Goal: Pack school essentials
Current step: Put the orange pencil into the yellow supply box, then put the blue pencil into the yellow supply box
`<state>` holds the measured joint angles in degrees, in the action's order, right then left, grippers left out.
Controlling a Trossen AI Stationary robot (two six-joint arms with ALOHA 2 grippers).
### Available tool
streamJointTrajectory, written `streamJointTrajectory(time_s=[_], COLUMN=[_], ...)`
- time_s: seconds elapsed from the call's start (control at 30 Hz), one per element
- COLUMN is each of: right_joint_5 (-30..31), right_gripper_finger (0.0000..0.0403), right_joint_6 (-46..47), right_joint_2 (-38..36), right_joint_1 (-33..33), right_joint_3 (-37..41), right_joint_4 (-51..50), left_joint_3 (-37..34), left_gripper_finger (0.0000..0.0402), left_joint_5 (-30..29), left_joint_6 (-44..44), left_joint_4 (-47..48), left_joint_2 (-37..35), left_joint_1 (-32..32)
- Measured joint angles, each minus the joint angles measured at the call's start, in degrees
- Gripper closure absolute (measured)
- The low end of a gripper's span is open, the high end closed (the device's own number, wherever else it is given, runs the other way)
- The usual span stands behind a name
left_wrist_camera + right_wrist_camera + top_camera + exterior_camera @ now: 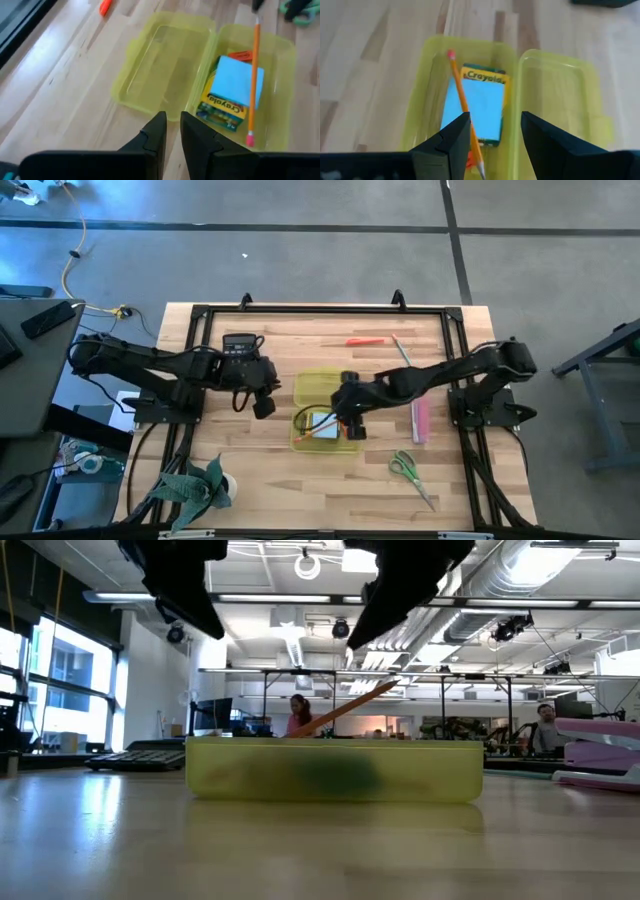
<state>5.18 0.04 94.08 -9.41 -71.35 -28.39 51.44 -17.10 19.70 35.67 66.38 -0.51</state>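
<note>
packed: crayon box (pixel 485 77), sticky-note pad (pixel 475 110), pencil (pixel 462 97)
left out: scissors (pixel 408 469), pen (pixel 365 341)
right pincer (pixel 492 132): open, empty
left pincer (pixel 172 132): nearly closed, empty

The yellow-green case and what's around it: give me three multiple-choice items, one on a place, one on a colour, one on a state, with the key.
1. Where do the green-handled scissors lie?
A. inside the case
B. on the table outside the case
C. in the left gripper

2. What colour is the sticky-note pad on the crayon box?
A. light blue
B. pink
C. white

3. How is the right gripper?
A. shut on the pencil
B. shut on the case lid
C. open, empty, above the case

Key: 1 B, the high view shows them on bare wood by the right arm. 2 A, both wrist views show it blue. 3 C, its fingers stand apart with the pencil lying loose below.
</note>
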Motion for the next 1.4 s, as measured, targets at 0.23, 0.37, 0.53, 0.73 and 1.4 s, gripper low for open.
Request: streamJointTrajectory(time_s=[0.23, 0.37, 0.53, 0.73, 1.4], right_joint_5=[-3.6, -4.7, -6.5, -9.6, 2.3], right_gripper_finger=[0.0238, 0.0238, 0.0238, 0.0238, 0.0238], right_joint_6=[-3.4, -3.0, -0.7, 2.5, 6.0], right_joint_2=[7.3, 9.8, 10.3, 10.3, 10.2], right_joint_1=[-0.4, -0.8, -1.4, -3.0, -6.3], right_joint_3=[-4.5, -4.8, -4.9, -4.9, -4.7], right_joint_4=[-5.8, -6.9, -8.3, -8.3, -10.9], left_joint_3=[-0.1, -0.1, -0.1, -0.1, -0.1], left_gripper_finger=[0.0355, 0.0355, 0.0355, 0.0355, 0.0355], left_joint_5=[1.5, 1.5, 1.6, 1.5, 1.5], left_joint_6=[0.0, 0.1, 0.1, 0.2, 0.1], left_joint_4=[2.3, 2.2, 2.2, 2.1, 2.2], left_joint_2=[-0.6, -0.4, -0.3, -0.3, -0.3], left_joint_1=[-1.8, -1.7, -1.7, -1.7, -1.7])
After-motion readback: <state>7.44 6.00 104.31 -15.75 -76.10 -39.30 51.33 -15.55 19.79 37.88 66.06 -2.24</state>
